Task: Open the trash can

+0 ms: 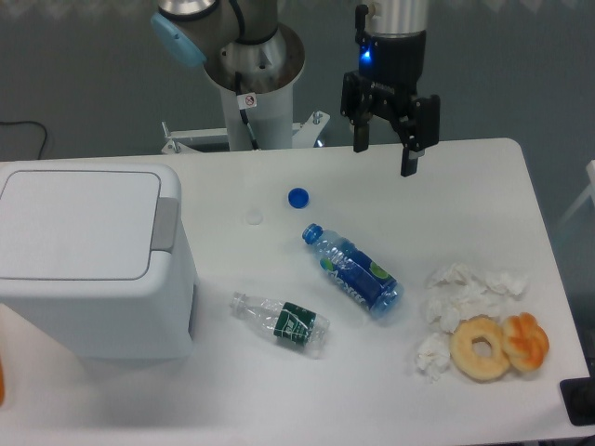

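The trash can (88, 260) is a large boxy white bin at the left of the table. Its flat white lid (79, 223) lies shut, with a grey latch tab (166, 223) on the right side. My gripper (383, 153) hangs open above the far middle of the table, well to the right of the can. Nothing is between its black fingers (408, 149).
A blue bottle cap (297, 197) and a clear cap (254, 217) lie near the can. A blue-labelled bottle (351, 270) and a crushed clear bottle (281, 321) lie mid-table. Crumpled tissues (469, 293), a doughnut (481, 347) and orange pastry (526, 340) sit at right.
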